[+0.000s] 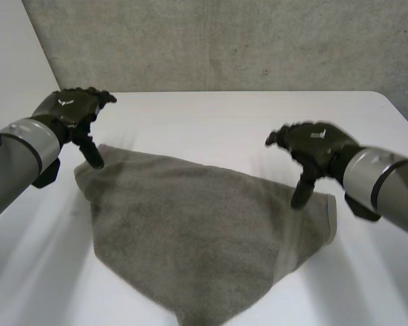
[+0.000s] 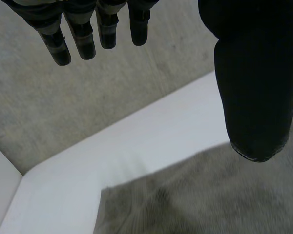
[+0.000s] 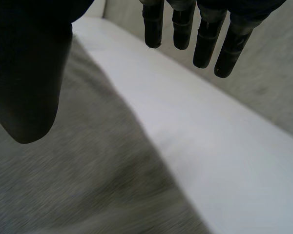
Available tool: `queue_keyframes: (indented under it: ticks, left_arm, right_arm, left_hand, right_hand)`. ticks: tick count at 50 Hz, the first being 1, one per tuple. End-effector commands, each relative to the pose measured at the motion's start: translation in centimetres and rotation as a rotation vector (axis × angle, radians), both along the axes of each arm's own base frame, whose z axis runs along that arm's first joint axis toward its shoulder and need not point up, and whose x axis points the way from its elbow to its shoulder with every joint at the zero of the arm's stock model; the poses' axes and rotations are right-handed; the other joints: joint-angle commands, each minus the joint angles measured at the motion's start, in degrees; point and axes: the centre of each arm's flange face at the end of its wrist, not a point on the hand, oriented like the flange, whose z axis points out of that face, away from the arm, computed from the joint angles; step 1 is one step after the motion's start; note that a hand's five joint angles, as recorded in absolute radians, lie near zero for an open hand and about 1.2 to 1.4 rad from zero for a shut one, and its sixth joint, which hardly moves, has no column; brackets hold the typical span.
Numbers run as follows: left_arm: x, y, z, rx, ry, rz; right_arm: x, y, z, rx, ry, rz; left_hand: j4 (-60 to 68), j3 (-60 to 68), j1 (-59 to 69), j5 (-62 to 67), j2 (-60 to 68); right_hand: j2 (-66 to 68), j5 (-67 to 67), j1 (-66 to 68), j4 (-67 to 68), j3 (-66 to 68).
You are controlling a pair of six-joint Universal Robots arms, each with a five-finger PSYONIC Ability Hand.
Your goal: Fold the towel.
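Grey concrete wall [image 1: 224, 41] at the back, white table [image 1: 211, 115] in front of it. On the table, one grey-brown towel [image 1: 190, 231]: spread flat, roughly triangular in outline, one point toward the near edge, long side running from far left across to the right. Lighter hem band [image 1: 296, 238] along the right-hand edge. A few soft wrinkles, otherwise smooth.

Left hand [image 1: 71, 109] over the towel's far-left corner. Fingers [image 2: 83, 39] straight, held out past the corner over bare table, toward the wall; thumb [image 2: 254, 83] pointing down at the towel. Released, nothing in its grasp. Thumb tip right at the corner in the head view; above the towel, not touching. In the left wrist view, towel corner below the fingers, left of the thumb, table edge meeting the wall beyond the fingertips.

Right hand [image 1: 313, 146] over the towel's right corner, by the hem band. Same pose: fingers [image 3: 205, 39] straight, out over bare table beyond the towel edge, thumb [image 3: 29, 73] down toward the towel. Also released, holding nothing. Thumb tip above the towel, just inside the edge in the head view; not touching either.

Hands well apart, one at each end of the towel's long side. Grey forearms [image 1: 20, 156] at the near left and near right of the table. Towel's middle and near point clear of both hands
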Motion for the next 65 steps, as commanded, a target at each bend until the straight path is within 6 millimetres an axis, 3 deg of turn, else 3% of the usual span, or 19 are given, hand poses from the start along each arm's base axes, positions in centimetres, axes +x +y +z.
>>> queue_keyframes:
  ticks: [1,5,10,12,21,28,30,35,43,56,63,65]
  left_arm:
    - [0.7,0.4,-2.6,0.076,-0.026,-0.03]
    - [1.0,0.4,-3.9,0.12,-0.031,-0.025]
    - [1.9,0.5,-5.9,0.173,-0.04,-0.004]
    - [1.9,0.6,-7.1,0.188,-0.042,-0.008]
    - [2.3,0.3,-9.0,0.195,-0.069,-0.021]
    - [2.1,-1.9,-9.3,0.149,-0.086,-0.057]
    - [2.1,-1.9,-9.3,0.149,-0.086,-0.057]
    - [1.4,-4.2,-9.5,0.124,-0.07,-0.09]
    - [1.2,-5.1,-9.6,0.114,-0.062,-0.089]
    - [1.2,-4.7,-10.2,0.136,-0.066,-0.092]
    - [1.3,-4.8,-10.7,0.148,-0.073,-0.088]
    - [1.3,-4.9,-11.2,0.159,-0.078,-0.088]
  right_arm:
    - [-0.3,1.1,-3.3,0.051,0.016,0.015]
    - [-0.6,1.2,-4.5,0.057,0.019,0.006]
    - [-1.2,2.0,-7.5,0.13,0.047,-0.002]
    - [-1.3,2.3,-8.0,0.138,0.05,0.0]
    - [-1.7,2.7,-9.6,0.103,0.065,0.002]
    - [-4.2,-0.4,-9.6,0.075,0.046,-0.128]
    - [-4.4,-0.8,-9.5,0.076,0.039,-0.144]
    - [-5.3,-2.0,-9.9,0.096,0.005,-0.214]
    - [-6.3,-3.6,-11.1,0.126,0.004,-0.279]
    - [-6.2,-4.2,-13.0,0.16,0.031,-0.272]
    - [-6.1,-4.6,-13.2,0.13,0.022,-0.267]
    - [-6.1,-4.7,-13.0,0.116,0.016,-0.264]
  left_hand:
    - [1.62,1.56,1.51,-0.45,1.67]
    - [1.62,1.56,1.51,-0.45,1.67]
    - [1.62,1.56,1.51,-0.45,1.67]
    - [1.79,1.72,1.67,-0.28,1.83]
    - [1.96,1.89,1.84,-0.11,2.0]
    - [4.14,4.08,4.03,2.07,4.19]
    - [4.14,4.08,4.03,2.08,4.19]
    - [3.97,3.91,3.86,1.91,4.02]
    - [3.81,3.74,3.69,1.74,3.85]
    - [3.81,3.74,3.69,1.74,3.85]
    - [5.49,5.42,5.37,3.42,5.53]
    - [6.99,6.93,6.88,4.93,7.04]
  right_hand:
    - [-4.38,-3.44,-3.16,-5.09,-4.08]
    - [-4.38,-3.44,-3.16,-5.09,-4.08]
    - [-4.38,-3.44,-3.16,-5.09,-4.08]
    - [-4.38,-3.44,-3.16,-5.09,-4.08]
    - [-4.38,-3.44,-3.16,-5.09,-4.08]
    - [-4.13,-3.19,-2.91,-4.84,-3.83]
    - [-3.96,-3.02,-2.74,-4.67,-3.66]
    - [-3.79,-2.85,-2.57,-4.5,-3.49]
    - [-2.95,-2.01,-1.73,-3.66,-2.65]
    - [28.17,29.11,29.39,27.46,28.47]
    - [65.42,66.36,66.65,64.71,65.72]
    - [65.62,66.56,66.84,64.91,65.92]
